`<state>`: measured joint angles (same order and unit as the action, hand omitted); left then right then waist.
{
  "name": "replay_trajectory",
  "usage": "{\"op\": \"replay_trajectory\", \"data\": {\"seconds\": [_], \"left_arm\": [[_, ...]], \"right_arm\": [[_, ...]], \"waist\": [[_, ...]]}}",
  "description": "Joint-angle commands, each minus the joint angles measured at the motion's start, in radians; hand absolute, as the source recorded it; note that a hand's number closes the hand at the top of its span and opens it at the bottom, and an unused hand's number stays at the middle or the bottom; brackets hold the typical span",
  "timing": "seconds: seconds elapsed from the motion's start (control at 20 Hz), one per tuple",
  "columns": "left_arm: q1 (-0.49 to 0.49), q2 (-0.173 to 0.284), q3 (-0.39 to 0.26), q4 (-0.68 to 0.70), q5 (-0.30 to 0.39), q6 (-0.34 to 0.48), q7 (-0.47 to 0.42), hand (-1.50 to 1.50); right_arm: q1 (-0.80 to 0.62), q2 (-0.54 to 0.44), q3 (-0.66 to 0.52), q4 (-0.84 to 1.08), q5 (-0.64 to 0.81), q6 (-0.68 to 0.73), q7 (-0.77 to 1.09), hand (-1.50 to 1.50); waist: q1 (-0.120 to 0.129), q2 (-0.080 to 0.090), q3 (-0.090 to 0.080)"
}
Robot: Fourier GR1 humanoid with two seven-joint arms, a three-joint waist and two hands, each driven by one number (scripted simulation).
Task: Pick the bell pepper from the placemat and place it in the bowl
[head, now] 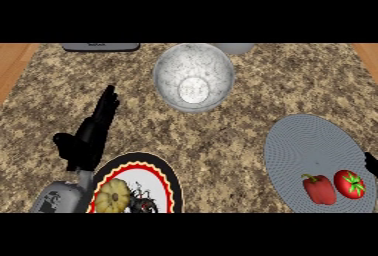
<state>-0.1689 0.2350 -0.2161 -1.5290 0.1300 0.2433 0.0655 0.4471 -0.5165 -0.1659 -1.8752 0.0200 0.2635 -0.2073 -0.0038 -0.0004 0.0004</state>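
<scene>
Speckled granite counter [221, 135]. Directly on it: marbled grey bowl [193, 76] at centre rear; round grey placemat [314, 150] at right; patterned plate [159, 172] at front left. Dark flat object [101, 47] at rear left edge.

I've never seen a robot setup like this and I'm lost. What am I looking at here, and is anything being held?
This is the view from the robot's head, looking down at a granite counter. The black left hand on a grey forearm rests open, holding nothing. Only a sliver of the right hand shows at the right edge. A grey round placemat carries a red bell pepper and a tomato. Farther off stands a marbled bowl. Near the left arm lies a patterned plate with a yellow squash.
</scene>
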Motion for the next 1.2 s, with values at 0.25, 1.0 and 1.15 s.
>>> {"op": "replay_trajectory", "data": {"seconds": [0.25,1.0,1.15], "left_arm": [[0.0,-0.057,0.053,0.137,-0.022,-0.055,-0.127,0.0],[-0.009,-0.111,0.072,0.026,-0.106,-0.074,0.01,0.0],[0.028,-0.073,0.105,-0.034,-0.091,-0.134,0.02,0.0]], "right_arm": [[-0.052,0.086,-0.047,0.089,-0.034,0.108,-0.086,-1.5],[-0.099,0.234,-0.06,0.194,0.06,0.196,-0.089,-1.5],[-0.095,0.266,-0.054,0.174,0.081,0.195,-0.083,-1.5]], "waist": [[-0.001,0.001,-0.001],[0.001,0.0,0.0],[0.001,0.0,0.0]]}}
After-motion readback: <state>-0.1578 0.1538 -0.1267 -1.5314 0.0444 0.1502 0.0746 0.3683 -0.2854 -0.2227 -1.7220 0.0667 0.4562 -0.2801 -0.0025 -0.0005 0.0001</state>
